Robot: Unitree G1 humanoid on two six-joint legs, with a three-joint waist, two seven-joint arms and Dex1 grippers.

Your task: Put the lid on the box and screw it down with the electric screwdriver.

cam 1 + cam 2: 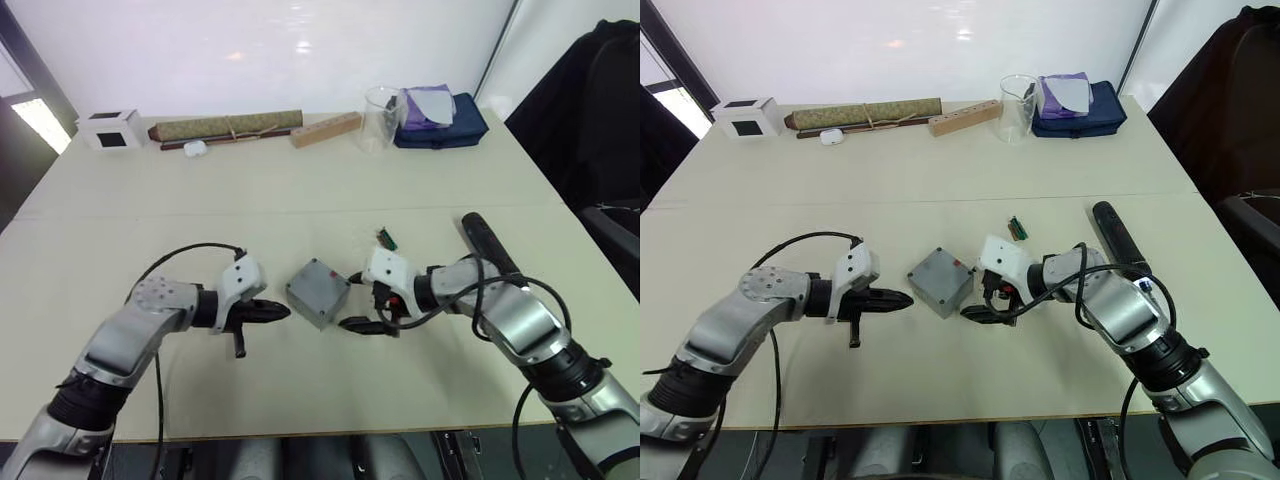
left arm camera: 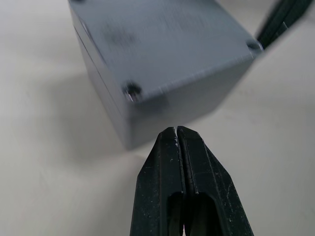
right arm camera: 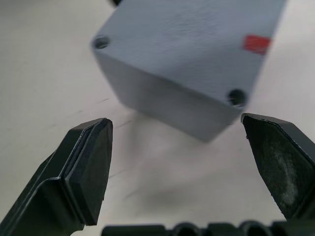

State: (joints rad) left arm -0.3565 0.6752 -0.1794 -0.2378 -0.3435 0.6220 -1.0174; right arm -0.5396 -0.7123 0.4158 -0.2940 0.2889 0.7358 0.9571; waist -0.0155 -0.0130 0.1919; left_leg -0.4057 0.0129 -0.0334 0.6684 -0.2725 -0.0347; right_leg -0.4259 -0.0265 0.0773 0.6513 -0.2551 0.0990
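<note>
The grey box [image 1: 318, 292] stands in the middle of the table, with the lid [image 2: 162, 44] lying on top of it. A seam runs below the lid's edge, and its corner screw holes show. My left gripper [image 1: 285, 312] is shut, its tip just short of the box's left corner, not touching. On the box's right side my right gripper [image 1: 350, 300] is open, its fingers [image 3: 91, 162] spread wide near a box corner and holding nothing. The electric screwdriver [image 1: 487, 243] lies on the table beyond my right forearm.
A small green part [image 1: 386, 238] lies behind the right gripper. Along the far edge sit a white cube [image 1: 110, 129], a rolled olive mat [image 1: 226, 128], a wooden block [image 1: 326, 129], a clear beaker [image 1: 380, 118] and a blue pouch [image 1: 440, 118].
</note>
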